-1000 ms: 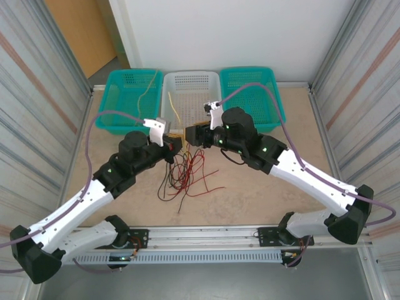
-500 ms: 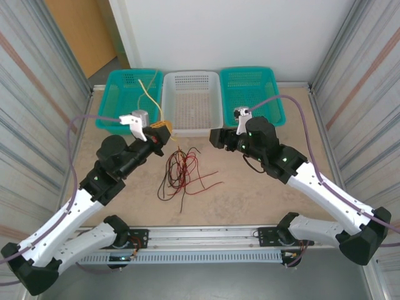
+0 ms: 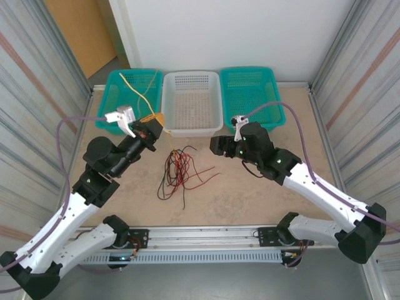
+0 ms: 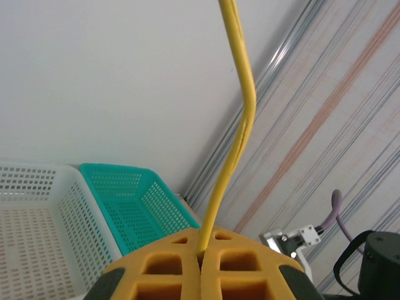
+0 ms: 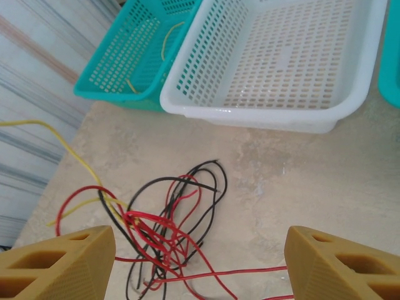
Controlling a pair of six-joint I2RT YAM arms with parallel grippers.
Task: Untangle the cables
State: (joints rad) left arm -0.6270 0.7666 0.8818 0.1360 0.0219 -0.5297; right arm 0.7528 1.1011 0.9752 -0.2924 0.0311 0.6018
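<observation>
Beige bench (image 3: pixel 237 200) | left pincer (image 3: pixel 154 128) clamped shut on yellow cable (image 4: pixel 242 62), which runs to 11 o'clock over teal basket (image 3: pixel 115 103) | right pincer (image 3: pixel 215 145) agape, empty | red-black tangle (image 3: pixel 181 175) at its 8 o'clock, long axis 12–6

No text, label, brand or no. can be read. Nothing legible is found on the white basket (image 3: pixel 191 130) or the teal baskets (image 3: pixel 250 87) (all plain plastic mesh), nor on the striped side walls (image 3: pixel 37 94).
</observation>
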